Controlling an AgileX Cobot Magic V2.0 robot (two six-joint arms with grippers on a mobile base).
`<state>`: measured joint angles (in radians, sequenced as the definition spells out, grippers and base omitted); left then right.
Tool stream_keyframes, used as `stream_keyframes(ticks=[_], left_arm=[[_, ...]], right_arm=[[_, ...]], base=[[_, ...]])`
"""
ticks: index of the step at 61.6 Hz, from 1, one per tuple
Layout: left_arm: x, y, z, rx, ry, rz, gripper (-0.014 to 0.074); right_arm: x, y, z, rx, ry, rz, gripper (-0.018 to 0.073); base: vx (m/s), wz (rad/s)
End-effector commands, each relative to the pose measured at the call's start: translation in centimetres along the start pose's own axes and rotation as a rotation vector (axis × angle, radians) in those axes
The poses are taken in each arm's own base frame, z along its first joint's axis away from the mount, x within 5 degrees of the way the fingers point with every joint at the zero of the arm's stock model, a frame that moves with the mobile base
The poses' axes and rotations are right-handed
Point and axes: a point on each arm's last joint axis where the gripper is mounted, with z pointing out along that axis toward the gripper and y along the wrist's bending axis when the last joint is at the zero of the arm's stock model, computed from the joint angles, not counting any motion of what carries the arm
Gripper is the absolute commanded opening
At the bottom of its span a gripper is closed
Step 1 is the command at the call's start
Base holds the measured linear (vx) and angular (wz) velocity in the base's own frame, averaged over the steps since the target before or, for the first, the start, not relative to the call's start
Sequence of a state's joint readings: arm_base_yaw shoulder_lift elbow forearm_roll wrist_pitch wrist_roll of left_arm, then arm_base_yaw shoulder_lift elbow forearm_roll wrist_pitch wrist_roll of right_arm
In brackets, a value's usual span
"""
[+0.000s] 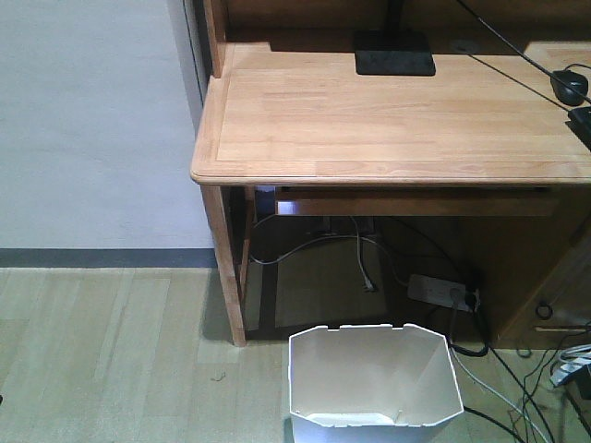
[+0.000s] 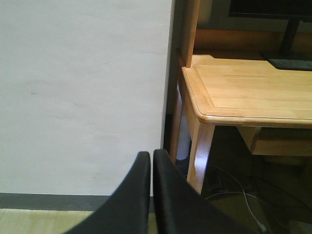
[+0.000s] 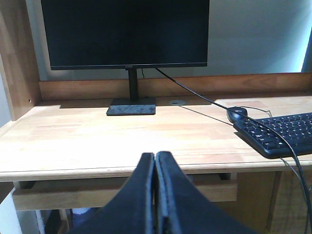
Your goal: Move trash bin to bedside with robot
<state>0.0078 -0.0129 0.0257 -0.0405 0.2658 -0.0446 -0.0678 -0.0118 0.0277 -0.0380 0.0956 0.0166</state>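
My left hand is drawn narrow, its two black fingers almost meeting with only a thin slit between them, and it grips nothing. Ahead of it and to its left stands a pale wall with a dark skirting strip along the bottom. Ahead and to its right is the rounded corner of the wooden table, with the table leg well beyond my fingertips. My right hand is closed as well, the fingers pressed flat against each other and empty. It points at the front edge of the table, which lies well past the tips. Farther ahead on the tabletop, a black monitor stands on its flat base, slightly left of the hand's line. To the hand's right lie a black mouse and a black keyboard, with a cable running across them. The trash bin shows only in the front view, so I cannot place it against either hand. It stands upright on the wooden floor, white and open-topped, just in front of the table and right of the table leg. Behind it, under the table, a white power strip lies among loose cables that trail off to the bin's right.
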Motion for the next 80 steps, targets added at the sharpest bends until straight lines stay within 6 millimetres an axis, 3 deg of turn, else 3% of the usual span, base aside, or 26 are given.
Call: stream_keyframes(ticks=[1,61,80], left_arm=[[-0.1,0.0,0.0,0.004,-0.065,-0.010,-0.0006],[-0.1,0.0,0.0,0.004,-0.065,-0.010,-0.0006],[-0.1,0.0,0.0,0.004,-0.065,-0.010,-0.0006]], right_arm=[[-0.5,0.0,-0.1,0.000,-0.078,-0.015,-0.0009],[-0.5,0.0,-0.1,0.000,-0.078,-0.015,-0.0009],[-3.4,0.0,-0.6,-0.009,-0.330,0.026,-0.0009]], base=[[0.00,0.00],[0.00,0.00],[0.00,0.00]])
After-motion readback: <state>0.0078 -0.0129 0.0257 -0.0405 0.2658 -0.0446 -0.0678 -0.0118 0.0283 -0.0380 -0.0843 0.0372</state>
